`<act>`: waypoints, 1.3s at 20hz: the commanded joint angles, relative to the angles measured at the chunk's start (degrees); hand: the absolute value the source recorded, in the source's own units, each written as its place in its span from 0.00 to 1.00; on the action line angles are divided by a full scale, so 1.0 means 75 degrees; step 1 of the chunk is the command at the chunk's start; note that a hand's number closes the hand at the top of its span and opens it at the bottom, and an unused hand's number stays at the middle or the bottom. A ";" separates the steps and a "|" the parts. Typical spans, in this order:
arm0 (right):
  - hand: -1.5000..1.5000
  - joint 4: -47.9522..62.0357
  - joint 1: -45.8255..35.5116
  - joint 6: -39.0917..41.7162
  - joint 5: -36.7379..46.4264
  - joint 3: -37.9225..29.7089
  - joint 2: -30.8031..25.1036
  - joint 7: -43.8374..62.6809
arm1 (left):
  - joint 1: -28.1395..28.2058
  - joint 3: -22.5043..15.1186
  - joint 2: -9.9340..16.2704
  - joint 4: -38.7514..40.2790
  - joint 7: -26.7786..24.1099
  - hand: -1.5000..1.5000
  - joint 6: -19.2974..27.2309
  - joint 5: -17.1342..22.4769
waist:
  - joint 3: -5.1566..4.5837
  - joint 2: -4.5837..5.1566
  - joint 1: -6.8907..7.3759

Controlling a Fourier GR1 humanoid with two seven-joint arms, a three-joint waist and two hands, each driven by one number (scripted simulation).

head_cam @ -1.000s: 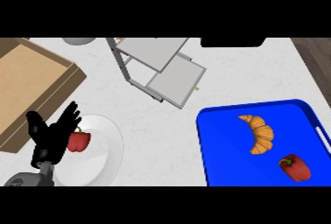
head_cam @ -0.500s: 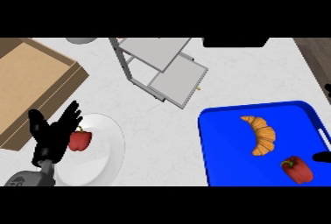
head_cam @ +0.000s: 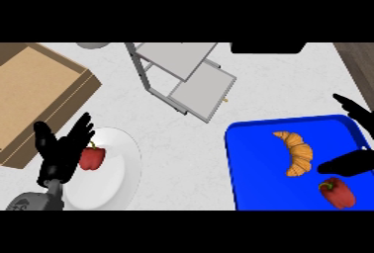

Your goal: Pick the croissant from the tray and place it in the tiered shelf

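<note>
Left forearm (head_cam: 30, 201): grey, enters at the lower left corner of the head view and ends in the left hand.
Left hand (head_cam: 62, 150): black, fingers straight and spread apart, pointing up and away; it lies over the left rim of the white plate and holds nothing.
White plate (head_cam: 116, 173): round, on the counter at lower left, partly covered by the left hand.
Red pepper on plate (head_cam: 92, 157): lies on the plate's left part, just beside the fingers of the left hand; whether they touch cannot be told.
Red pepper on tray (head_cam: 337, 193): lies in the near right corner of the blue tray, just below the right hand's dark shape.
Blue tray (head_cam: 248, 168): rectangular with a raised rim, at lower right on the counter; it holds the croissant and one red pepper.
Right hand (head_cam: 352, 162): black, comes in from the right edge above the tray; one part lies just right of the croissant's lower end, and a finger (head_cam: 350, 106) shows higher up beyond the tray's far rim. Open, with nothing held.
Croissant (head_cam: 295, 152): golden, curved, lies on the tray's middle, not lifted.
Counter (head_cam: 146, 123): pale, speckled.
Cardboard box (head_cam: 36, 94): open, at far left, beyond the plate.
Tiered shelf (head_cam: 186, 76): grey frame with flat grey shelves, at the far middle, well apart from the tray's croissant.
</note>
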 commanded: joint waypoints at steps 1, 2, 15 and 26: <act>0.00 0.0206 -0.0522 0.0340 0.0498 0.0432 0.0294 0.0624 | 0.0419 -0.0079 -0.0268 0.0349 -0.0443 0.50 -0.0111 -0.0249 | -0.0034 0.0034 0.0008; 0.00 -0.0071 -0.0272 0.0172 0.0802 0.0534 0.0591 0.0600 | 0.0339 0.0078 -0.0173 0.0187 -0.0178 0.50 -0.0167 -0.0195 | -0.0032 0.0025 -0.0027; 0.00 0.0279 0.0056 0.0126 0.2582 0.0546 0.1567 0.0932 | 0.0067 0.0457 -0.0492 0.0345 0.0158 0.50 -0.0415 -0.0561 | -0.0030 0.0025 -0.0066; 0.00 0.1288 0.0073 -0.0063 0.3945 0.0450 0.2395 0.0452 | -0.0311 0.0972 -0.0701 0.0582 0.0310 0.50 -0.0689 -0.0729 | -0.0030 0.0030 -0.0062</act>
